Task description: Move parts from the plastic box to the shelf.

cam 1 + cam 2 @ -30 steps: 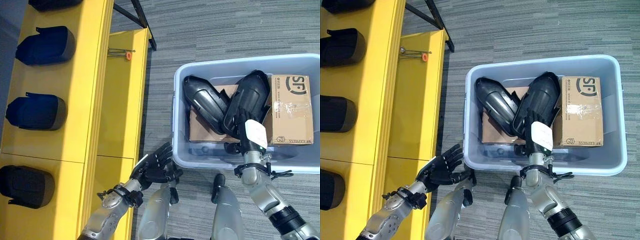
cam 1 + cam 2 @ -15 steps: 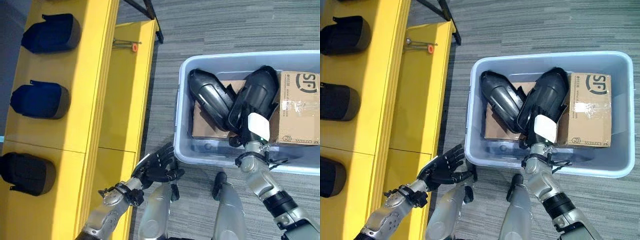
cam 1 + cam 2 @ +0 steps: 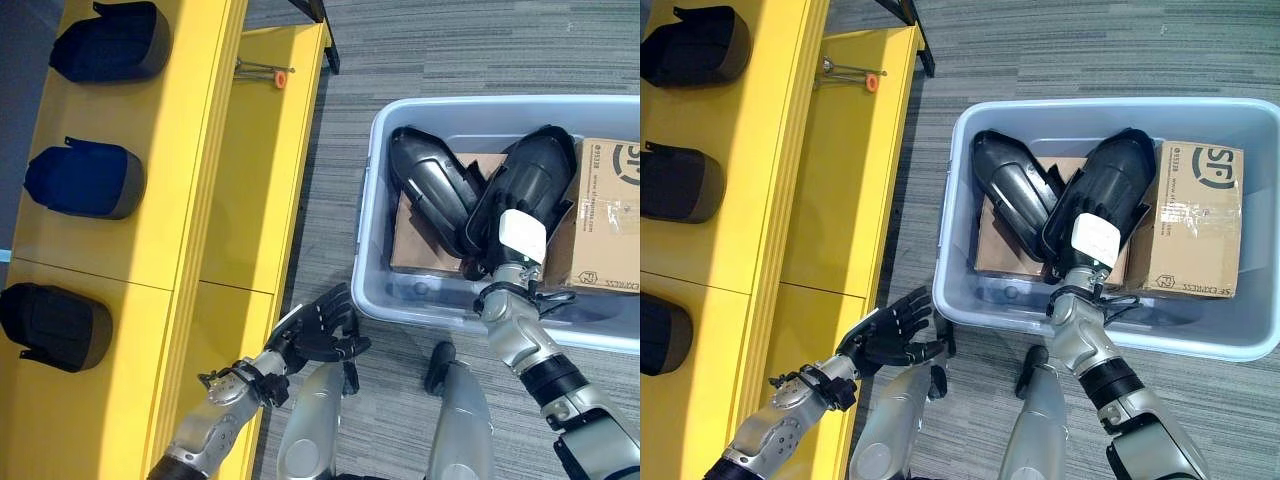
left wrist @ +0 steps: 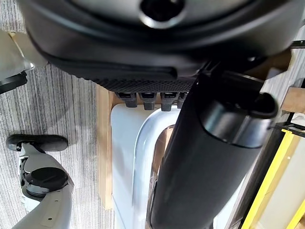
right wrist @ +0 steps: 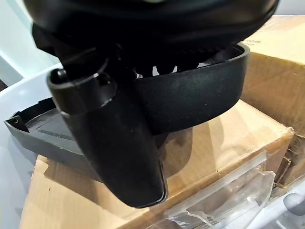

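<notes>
A pale blue plastic box stands on the carpet and holds two black shell-shaped parts leaning on cardboard. My right hand, a white cover on its back, reaches over the box's near wall. It is open at the lower rim of the right black part; in the right wrist view the thumb presses that rim. The left black part lies beside it, touching it. My left hand hovers open, holding nothing, outside the box's near left corner. The yellow shelf runs along the left.
Three black parts sit in a row on the shelf's upper level. A thin tool with an orange tip lies on the lower level. Inside the box are a flat cardboard box and a taller one. Grey carpet separates shelf and box.
The whole picture has shifted, so the camera moved. My right hand stays on the right black part in the box, and my left hand holds about the same pose.
</notes>
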Available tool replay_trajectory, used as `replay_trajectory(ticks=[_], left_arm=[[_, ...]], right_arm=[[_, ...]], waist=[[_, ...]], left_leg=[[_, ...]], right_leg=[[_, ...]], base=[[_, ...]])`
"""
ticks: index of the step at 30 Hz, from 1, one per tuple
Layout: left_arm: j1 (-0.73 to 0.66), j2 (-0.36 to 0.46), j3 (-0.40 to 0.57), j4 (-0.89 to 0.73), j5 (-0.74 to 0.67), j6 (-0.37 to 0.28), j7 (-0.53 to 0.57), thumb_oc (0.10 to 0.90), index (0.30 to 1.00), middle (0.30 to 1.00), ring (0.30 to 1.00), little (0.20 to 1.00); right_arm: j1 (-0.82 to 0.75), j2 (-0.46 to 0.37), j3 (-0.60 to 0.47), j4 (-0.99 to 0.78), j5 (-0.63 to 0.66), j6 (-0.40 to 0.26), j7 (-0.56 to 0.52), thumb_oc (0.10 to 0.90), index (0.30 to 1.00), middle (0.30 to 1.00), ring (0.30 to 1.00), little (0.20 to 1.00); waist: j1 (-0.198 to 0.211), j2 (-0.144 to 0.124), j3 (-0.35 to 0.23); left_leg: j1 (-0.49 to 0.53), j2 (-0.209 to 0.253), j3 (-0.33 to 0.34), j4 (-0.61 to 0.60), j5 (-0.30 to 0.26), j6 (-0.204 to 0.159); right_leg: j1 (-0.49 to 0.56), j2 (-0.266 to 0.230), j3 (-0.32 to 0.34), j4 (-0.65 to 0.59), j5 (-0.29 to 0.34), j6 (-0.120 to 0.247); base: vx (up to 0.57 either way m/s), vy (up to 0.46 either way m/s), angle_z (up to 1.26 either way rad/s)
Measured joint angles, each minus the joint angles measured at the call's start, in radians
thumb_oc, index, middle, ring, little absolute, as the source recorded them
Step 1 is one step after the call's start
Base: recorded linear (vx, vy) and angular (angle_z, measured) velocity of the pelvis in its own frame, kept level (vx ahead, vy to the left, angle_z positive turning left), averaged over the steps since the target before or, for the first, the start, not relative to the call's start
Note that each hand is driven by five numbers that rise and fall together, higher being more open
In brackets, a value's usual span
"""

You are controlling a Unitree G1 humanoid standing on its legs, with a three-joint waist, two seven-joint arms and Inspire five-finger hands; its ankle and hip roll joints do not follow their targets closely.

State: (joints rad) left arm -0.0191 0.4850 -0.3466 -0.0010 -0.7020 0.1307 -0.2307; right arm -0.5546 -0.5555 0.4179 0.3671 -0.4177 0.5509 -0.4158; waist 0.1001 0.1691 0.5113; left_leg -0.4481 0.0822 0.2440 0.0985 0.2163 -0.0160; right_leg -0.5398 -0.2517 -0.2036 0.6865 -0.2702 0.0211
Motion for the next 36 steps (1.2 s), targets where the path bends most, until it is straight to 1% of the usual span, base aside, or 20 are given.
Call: replay_trajectory(ticks=[5, 10, 13, 18, 19, 20, 21, 24, 26, 27, 28, 32, 36], left_arm=[[-0.006, 0.008, -0.003, 0.001, 0.001, 0.002, -0.002, 0.9, 1.0, 1.0, 1.0, 1.0], [-0.012, 0.008, -0.004, 0.0, 0.002, 0.009, -0.003, 0.9, 1.0, 1.0, 1.0, 1.0], [-0.013, 0.008, -0.006, 0.001, 0.002, 0.02, 0.001, 0.9, 1.0, 1.0, 1.0, 1.0], [-0.014, 0.009, -0.006, 0.0, 0.002, 0.021, 0.001, 0.9, 1.0, 1.0, 1.0, 1.0], [-0.014, 0.009, -0.006, 0.0, 0.002, 0.021, 0.0, 0.9, 1.0, 1.0, 1.0, 1.0], [-0.016, 0.01, -0.006, 0.001, 0.002, 0.022, 0.0, 0.9, 1.0, 1.0, 1.0, 1.0], [-0.018, 0.01, -0.006, 0.0, 0.002, 0.024, 0.0, 0.9, 1.0, 1.0, 1.0, 1.0], [-0.019, 0.011, -0.006, 0.0, 0.001, 0.029, 0.0, 0.9, 1.0, 1.0, 1.0, 1.0], [-0.018, 0.011, -0.006, 0.001, -0.027, 0.059, 0.001, 0.9, 1.0, 1.0, 1.0, 1.0], [-0.016, 0.01, -0.006, 0.001, -0.072, 0.083, 0.003, 0.9, 1.0, 1.0, 1.0, 1.0], [-0.014, 0.009, -0.01, 0.002, -0.081, 0.09, 0.007, 0.9, 1.0, 1.0, 1.0, 1.0], [-0.009, 0.008, -0.01, 0.015, -0.078, 0.086, 0.007, 0.9, 1.0, 1.0, 1.0, 1.0], [-0.011, 0.009, -0.009, 0.015, -0.075, 0.081, 0.002, 0.9, 1.0, 1.0, 1.0, 1.0]], right_arm=[[-0.039, 0.0, -0.001, 0.054, 0.051, -0.008, -0.031, 0.9, 1.0, 1.0, 1.0, 1.0], [-0.058, -0.001, -0.002, 0.082, 0.117, -0.047, -0.078, 0.9, 1.0, 1.0, 1.0, 1.0], [-0.077, -0.001, -0.002, 0.102, 0.145, -0.048, -0.081, 0.9, 1.0, 1.0, 1.0, 1.0], [-0.086, -0.002, -0.003, 0.116, 0.152, -0.043, -0.074, 0.9, 1.0, 1.0, 1.0, 1.0], [-0.09, -0.003, -0.003, 0.116, 0.158, -0.046, -0.074, 0.855, 0.937, 0.937, 0.937, 0.937], [-0.095, -0.003, -0.009, 0.116, 0.175, -0.051, -0.075, 0.606, 0.588, 0.588, 0.588, 0.588], [-0.1, -0.008, -0.012, 0.118, 0.188, -0.057, -0.076, 0.4, 0.3, 0.3, 0.3, 0.3], [-0.106, -0.018, -0.019, 0.121, 0.191, -0.068, -0.081, 0.4, 0.3, 0.3, 0.3, 0.3], [-0.118, -0.039, -0.019, 0.121, 0.19, -0.073, -0.081, 0.4, 0.3, 0.3, 0.3, 0.3], [-0.13, -0.041, -0.019, 0.136, 0.192, -0.075, -0.076, 0.4, 0.3, 0.3, 0.3, 0.3], [-0.137, -0.035, -0.018, 0.159, 0.19, -0.079, -0.077, 0.4, 0.3, 0.3, 0.3, 0.3], [-0.151, -0.043, -0.018, 0.155, 0.182, -0.087, -0.087, 0.4, 0.3, 0.3, 0.3, 0.3], [-0.15, -0.049, -0.021, 0.158, 0.182, -0.09, -0.102, 0.4, 0.3, 0.3, 0.3, 0.3]], waist=[[0.015, 0.001, 0.0], [0.016, 0.001, -0.001], [0.016, 0.001, -0.001], [0.016, 0.001, -0.001], [0.015, 0.001, -0.001], [0.015, 0.001, -0.001], [0.015, 0.001, -0.001], [0.016, 0.001, -0.001], [0.016, 0.002, -0.001], [0.017, 0.002, -0.001], [0.018, 0.002, -0.001], [0.019, 0.003, -0.002], [0.018, 0.011, -0.008]], left_leg=[[-0.01, 0.001, -0.008, 0.001, 0.002, 0.001], [-0.026, 0.001, -0.014, 0.001, 0.002, 0.001], [-0.027, 0.0, -0.018, 0.004, 0.002, 0.0], [-0.03, 0.0, -0.022, 0.005, 0.002, 0.0], [-0.035, 0.0, -0.024, 0.006, 0.002, 0.0], [-0.04, 0.001, -0.026, 0.007, 0.002, 0.0], [-0.042, 0.001, -0.027, 0.007, 0.002, 0.0], [-0.042, 0.001, -0.03, 0.007, 0.002, 0.0], [-0.042, 0.002, -0.03, 0.006, 0.002, -0.001], [-0.043, 0.002, -0.03, 0.005, 0.002, -0.001], [-0.043, 0.002, -0.031, 0.003, 0.002, -0.001], [-0.045, 0.005, -0.03, -0.002, 0.002, -0.001], [-0.041, 0.004, -0.03, -0.005, 0.002, -0.001]], right_leg=[[-0.016, 0.0, 0.0, 0.016, -0.003, -0.008], [-0.034, 0.001, 0.0, 0.02, -0.001, -0.01], [-0.035, 0.001, 0.0, 0.022, 0.002, -0.013], [-0.04, 0.001, 0.0, 0.027, 0.002, -0.014], [-0.044, 0.002, 0.0, 0.028, 0.002, -0.014], [-0.049, 0.002, -0.001, 0.029, 0.002, -0.014], [-0.052, 0.002, -0.001, 0.031, 0.002, -0.014], [-0.052, 0.004, -0.001, 0.031, 0.001, -0.013], [-0.054, 0.004, 0.0, 0.032, 0.002, -0.014], [-0.054, 0.004, 0.0, 0.032, 0.003, -0.015], [-0.056, 0.005, 0.0, 0.031, 0.004, -0.016], [-0.061, 0.01, 0.002, 0.026, 0.01, -0.018], [-0.056, 0.01, 0.002, 0.024, 0.016, -0.026]], base=[[0.0, 0.0, 0.0], [0.0, 0.0, 0.0], [0.0, 0.0, 0.0], [-0.02, -0.013, 0.0], [-0.03, -0.022, -0.01], [-0.03, -0.032, 0.0], [0.0, 0.0, 0.0], [-0.03, -0.008, 0.0], [-0.04, -0.014, -0.02], [-0.04, -0.027, 0.0], [-0.05, -0.032, 0.01], [-0.05, 0.008, -0.04], [0.0, 0.005, -0.01]])
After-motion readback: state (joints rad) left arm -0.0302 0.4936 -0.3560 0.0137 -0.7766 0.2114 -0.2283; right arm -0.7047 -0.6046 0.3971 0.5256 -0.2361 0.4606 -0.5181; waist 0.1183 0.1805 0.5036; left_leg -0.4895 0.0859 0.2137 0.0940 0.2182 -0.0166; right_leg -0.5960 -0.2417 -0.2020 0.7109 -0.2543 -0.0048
